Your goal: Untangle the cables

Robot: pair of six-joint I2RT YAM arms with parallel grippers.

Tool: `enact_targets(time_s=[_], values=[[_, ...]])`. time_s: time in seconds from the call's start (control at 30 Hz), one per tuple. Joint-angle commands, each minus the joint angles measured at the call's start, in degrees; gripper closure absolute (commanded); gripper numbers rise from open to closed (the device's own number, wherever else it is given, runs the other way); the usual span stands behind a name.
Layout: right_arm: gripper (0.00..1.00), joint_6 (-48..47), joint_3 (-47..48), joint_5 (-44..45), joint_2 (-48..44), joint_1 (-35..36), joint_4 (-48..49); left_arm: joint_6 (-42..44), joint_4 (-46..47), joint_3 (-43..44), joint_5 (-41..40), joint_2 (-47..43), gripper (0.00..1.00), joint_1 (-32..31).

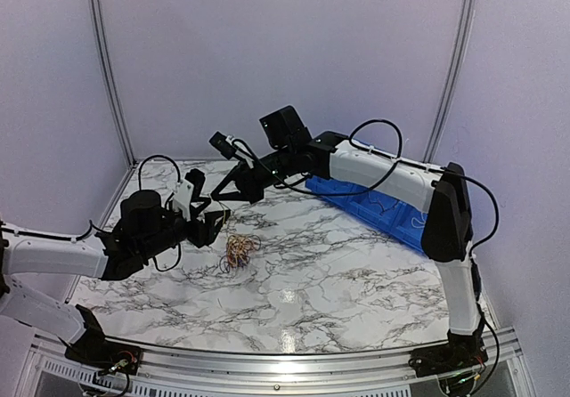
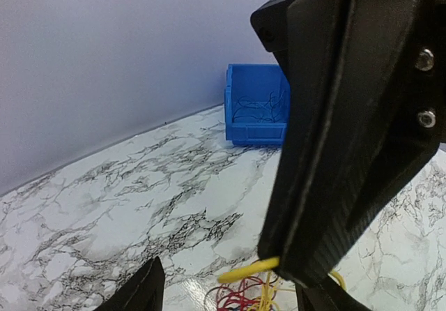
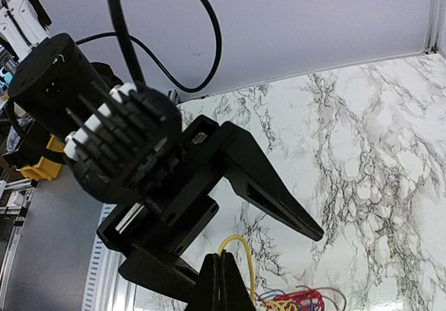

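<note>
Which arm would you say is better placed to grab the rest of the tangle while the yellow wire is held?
Left, probably. The left gripper is open beside the cable tangle, with wires showing between its jaws. The right gripper is shut on the yellow wire, so it is occupied.

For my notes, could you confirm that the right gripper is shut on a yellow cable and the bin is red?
The bin is blue, not red, as the left wrist view shows; the right gripper is shut on a yellow cable.
</note>
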Motion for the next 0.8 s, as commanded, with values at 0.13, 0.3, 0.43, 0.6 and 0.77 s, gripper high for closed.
enact_targets(time_s=[0.13,0.3,0.43,0.6,0.77], values=[[1.0,-2.91,1.87,2.86,-3.87,-0.2,-2.58,3.15,0.69,-1.38,-2.82,-5.1,0.31,-0.59],[1.0,-4.45,0.05,2.43,-5.54,-0.11,-3.49,2.07,0.17,-2.66,1.16,-7.36,0.28,-0.61],[1.0,-4.65,-0.26,1.31,-5.22,-0.12,-4.39,3.38,0.25,-0.78,-0.9,-6.06,0.3,-0.58],[1.0,-4.63,-0.88,1.02,-5.58,0.24,-4.34,5.57,0.63,1.95,-1.82,-3.6,0.35,-0.6],[1.0,-4.36,-0.9,1.18,-5.4,0.3,-4.21,5.37,3.56,2.73,-0.42,-2.67,0.53,-0.58]])
